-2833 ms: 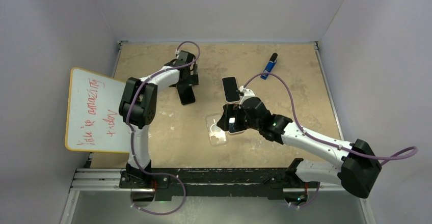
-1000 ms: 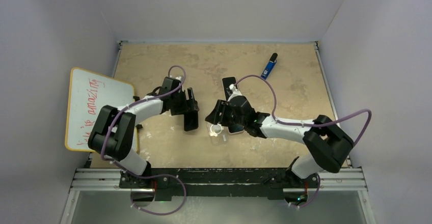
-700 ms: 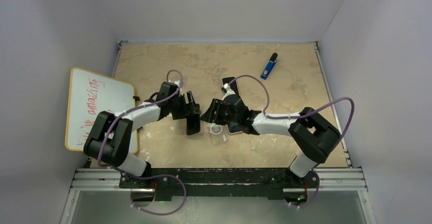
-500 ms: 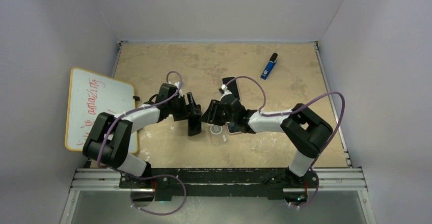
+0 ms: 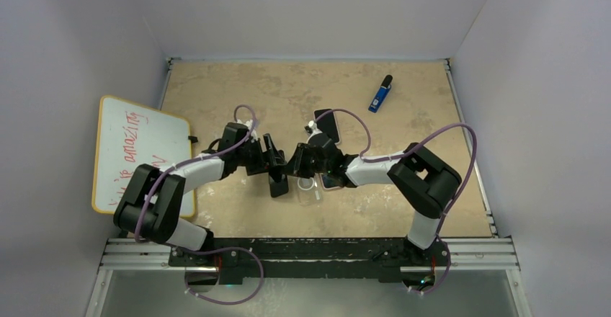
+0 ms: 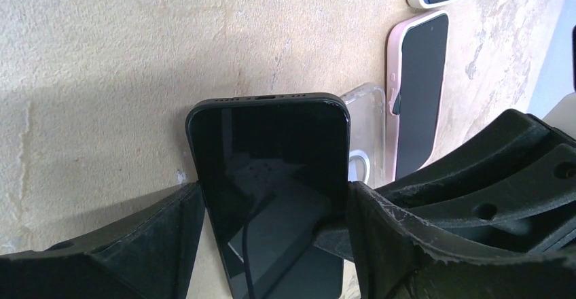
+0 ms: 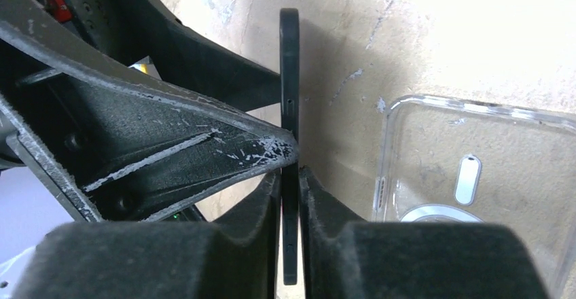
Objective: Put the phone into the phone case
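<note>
Tan, scuffed worktop (image 5: pixel 403 158) inside white walls carries everything, and both arms meet over its middle. Your left tool (image 5: pixel 272 167) is clamped across the width of the black phone (image 6: pixel 272 149), a finger on each long side. Your right tool (image 7: pixel 290 177) is pinched over the phone's thin thickness, pads against front and back as far as its wrist view shows. The phone hangs just beside the clear phone case (image 7: pixel 475 177), not in it; whether its far end touches the worktop I cannot tell. The case lies flat, open side up, unheld. Watch the double grip: if one arm moves before the other lets go, the phone may twist or slip. A pinch on the two slick faces could let it pivot. The light case may skid when you press in, nudging the pink-cased phone (image 6: pixel 418 88) next to it.
</note>
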`<move>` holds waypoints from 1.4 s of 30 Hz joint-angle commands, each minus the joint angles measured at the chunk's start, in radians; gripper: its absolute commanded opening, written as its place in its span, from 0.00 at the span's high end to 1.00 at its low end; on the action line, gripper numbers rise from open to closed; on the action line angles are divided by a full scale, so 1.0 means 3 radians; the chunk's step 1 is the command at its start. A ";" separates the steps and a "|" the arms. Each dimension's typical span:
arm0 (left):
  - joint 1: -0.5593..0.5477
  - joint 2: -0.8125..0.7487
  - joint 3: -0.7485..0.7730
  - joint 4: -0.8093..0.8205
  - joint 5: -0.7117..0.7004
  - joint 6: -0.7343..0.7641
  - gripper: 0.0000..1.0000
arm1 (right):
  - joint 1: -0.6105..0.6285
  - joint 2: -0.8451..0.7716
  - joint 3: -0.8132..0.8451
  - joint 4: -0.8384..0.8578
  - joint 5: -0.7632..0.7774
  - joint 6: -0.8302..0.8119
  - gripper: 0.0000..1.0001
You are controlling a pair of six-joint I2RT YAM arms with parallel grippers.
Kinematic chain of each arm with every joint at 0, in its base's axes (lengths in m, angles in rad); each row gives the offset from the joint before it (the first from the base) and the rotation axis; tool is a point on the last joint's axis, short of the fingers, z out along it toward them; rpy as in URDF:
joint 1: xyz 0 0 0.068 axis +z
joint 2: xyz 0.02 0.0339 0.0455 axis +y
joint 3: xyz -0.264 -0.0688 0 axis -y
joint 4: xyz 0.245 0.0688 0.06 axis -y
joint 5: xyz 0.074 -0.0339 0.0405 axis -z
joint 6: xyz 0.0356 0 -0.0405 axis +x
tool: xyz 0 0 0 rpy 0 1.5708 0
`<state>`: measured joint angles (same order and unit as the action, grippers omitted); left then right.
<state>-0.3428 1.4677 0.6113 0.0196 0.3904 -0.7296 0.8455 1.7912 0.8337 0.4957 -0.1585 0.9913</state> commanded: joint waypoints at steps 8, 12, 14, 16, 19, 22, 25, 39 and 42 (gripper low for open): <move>-0.0003 -0.0411 0.0080 0.0075 0.0145 -0.0054 0.30 | 0.0005 -0.0199 0.0029 -0.0080 -0.0074 -0.0138 1.00; -0.0003 -0.0611 0.0202 -0.0058 0.0150 0.0039 0.12 | -0.0002 -0.0351 -0.0026 -0.0078 -0.0177 -0.0170 1.00; -0.0003 -0.0697 0.0282 -0.0177 0.0202 0.0074 0.08 | -0.0004 -0.0429 -0.0038 -0.0100 -0.0221 -0.0183 1.00; -0.0003 -0.0773 0.0358 -0.0280 0.0235 0.0110 0.05 | -0.0010 -0.0525 -0.0054 -0.0152 -0.0210 -0.0194 1.00; -0.0003 -0.0878 0.0447 -0.0420 0.0275 0.0151 0.03 | -0.0039 -0.0709 -0.0094 -0.0228 -0.0204 -0.0232 1.00; -0.0003 -0.0982 0.0528 -0.0626 0.0244 0.0206 0.04 | -0.0112 -0.0927 -0.0155 -0.0354 -0.0210 -0.0261 1.00; -0.0003 -0.1101 0.0562 -0.0750 0.0186 0.0294 0.06 | -0.0260 -0.1129 -0.0225 -0.0526 -0.0316 -0.0307 1.00; -0.0120 -0.0894 0.0128 -0.0350 0.0340 0.0266 0.21 | -0.0734 -0.1339 -0.0489 -0.0889 -0.0874 -0.0646 1.00; -0.0186 -0.0750 0.0042 -0.0172 0.0361 0.0209 0.24 | -0.0750 -0.1241 -0.0551 -0.0783 -0.0939 -0.0669 1.00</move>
<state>-0.3737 1.2003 0.6552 -0.1379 0.4686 -0.6460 0.6262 1.4006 0.6842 0.2039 -0.3641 0.8219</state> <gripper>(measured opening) 0.776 0.036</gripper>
